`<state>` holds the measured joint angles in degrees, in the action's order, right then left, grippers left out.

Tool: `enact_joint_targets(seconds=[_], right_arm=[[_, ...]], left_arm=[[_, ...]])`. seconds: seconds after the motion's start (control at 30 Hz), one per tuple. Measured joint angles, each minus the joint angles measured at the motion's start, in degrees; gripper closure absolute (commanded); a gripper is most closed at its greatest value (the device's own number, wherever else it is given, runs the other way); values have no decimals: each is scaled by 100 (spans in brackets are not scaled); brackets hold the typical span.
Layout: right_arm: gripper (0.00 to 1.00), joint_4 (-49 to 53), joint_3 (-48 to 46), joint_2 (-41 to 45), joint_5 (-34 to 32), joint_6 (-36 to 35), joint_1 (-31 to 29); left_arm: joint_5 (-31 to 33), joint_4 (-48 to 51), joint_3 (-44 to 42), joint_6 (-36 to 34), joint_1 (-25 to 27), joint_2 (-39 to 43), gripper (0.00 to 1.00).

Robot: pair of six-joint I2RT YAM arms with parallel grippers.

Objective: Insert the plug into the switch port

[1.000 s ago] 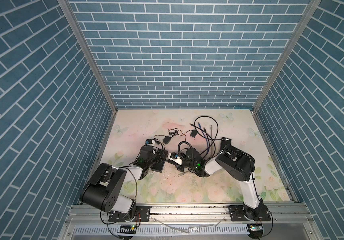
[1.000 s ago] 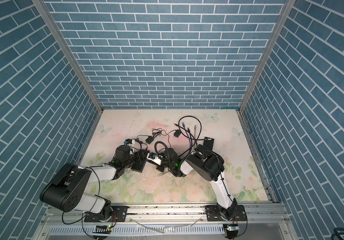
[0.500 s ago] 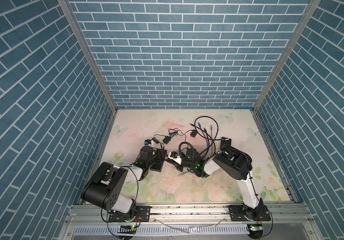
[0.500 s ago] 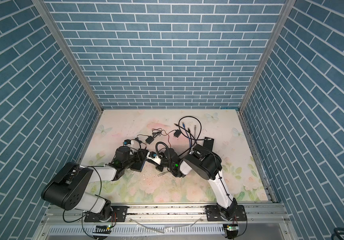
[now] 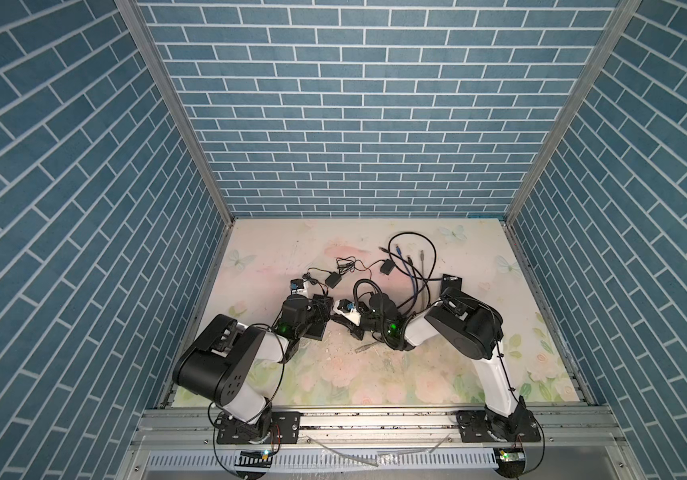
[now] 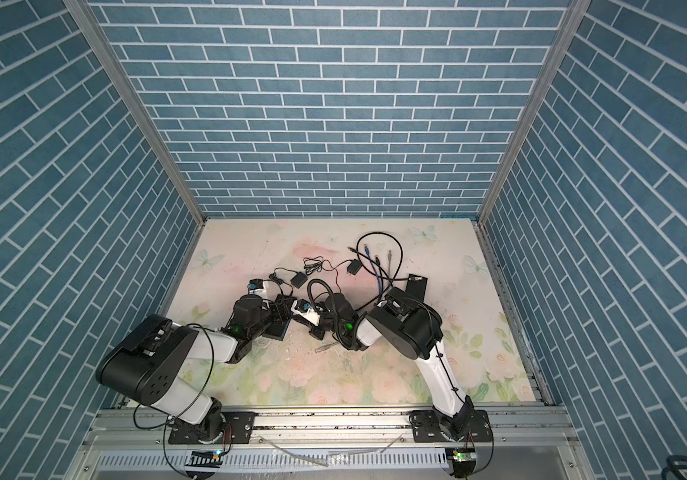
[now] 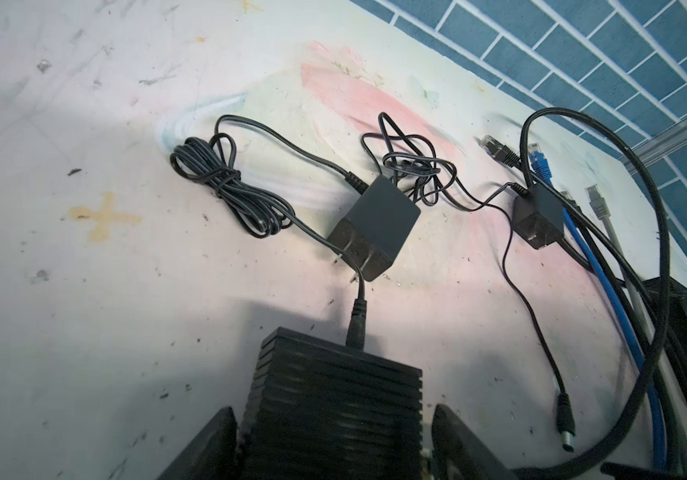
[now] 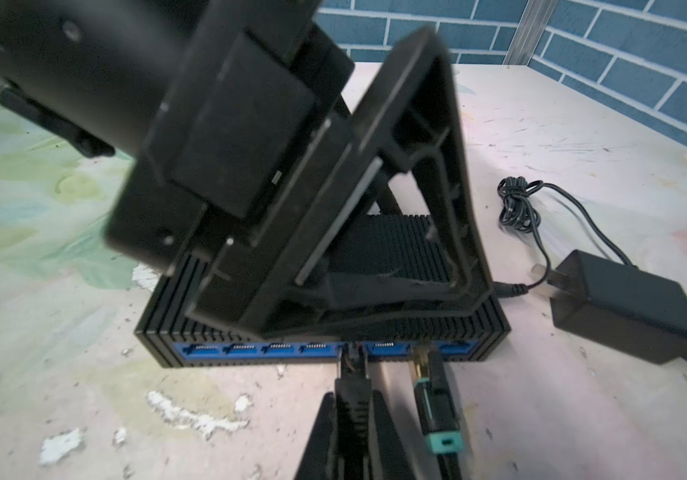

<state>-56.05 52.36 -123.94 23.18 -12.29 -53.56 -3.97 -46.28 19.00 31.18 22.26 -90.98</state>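
the worktop (image 8: 63, 365) is a pale floral print, scuffed, with white chips flaking out in front of the switch. the switch (image 8: 395, 245) is a low, flat black box with a finely ribbed shell and a row of glossy blue ports (image 8: 250, 351) along its front face. the plug (image 8: 352, 374) is black with a ridged, rubbery boot. its nose is in the mouth of the fifth port, counted from the switch end away from the power cord; how deep it sits i cannot tell. two ports further along the switch is a second connector (image 8: 437, 399) with a brass-coloured tip and a teal tab.

a thin black cord (image 7: 356, 328) enters the switch's end wall. just beyond that end lies the power adapter (image 7: 375, 228), a matte dark-grey block with two flat metal prongs. further from the switch are a smaller adapter (image 7: 537, 216), a blue cable (image 7: 541, 160) and a grey cable (image 7: 597, 203).

the left gripper (image 7: 333, 419) straddles the switch with its jaws wide and one matte black finger (image 7: 212, 449) along each long side. whether the pads press the shell i cannot tell. the right gripper (image 8: 352, 415) is clamped tight on the plug's boot, directly in front of the switch's port face.
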Motion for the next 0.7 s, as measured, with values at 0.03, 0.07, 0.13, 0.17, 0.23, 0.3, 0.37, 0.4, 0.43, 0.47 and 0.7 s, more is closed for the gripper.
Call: enact_joint_targets(seconds=[0.03,0.07,0.13,0.17,0.23,0.3,0.37,0.4,0.43,0.47,0.7], right_arm=[[100,4,13,-4,-15,-2,0],[100,20,35,-11,-35,-4,2],[100,52,76,-24,-52,-7,11],[100,94,111,-31,-63,-11,13],[100,146,170,-48,-72,-15,22],[100,168,216,-68,-76,-15,24],[100,173,223,-72,-83,-17,24],[100,173,223,-72,-87,-20,26],[100,173,223,-72,-90,-24,26],[100,173,223,-72,-92,-48,24],[100,109,96,-17,-142,-133,-94]], left_arm=[[9,-79,0,-2,0,-46,26],[31,-155,0,-7,0,-92,26],[76,-271,-4,-15,2,-162,26],[118,-323,-7,-17,13,-190,26],[205,-402,-9,-15,26,-234,26],[293,-448,-20,-15,50,-251,26],[345,-446,-24,-15,66,-251,25],[378,-431,-24,-15,76,-240,24],[402,-393,-24,-15,90,-219,23],[431,-334,-24,-13,105,-186,22],[592,699,61,-42,236,356,10]])
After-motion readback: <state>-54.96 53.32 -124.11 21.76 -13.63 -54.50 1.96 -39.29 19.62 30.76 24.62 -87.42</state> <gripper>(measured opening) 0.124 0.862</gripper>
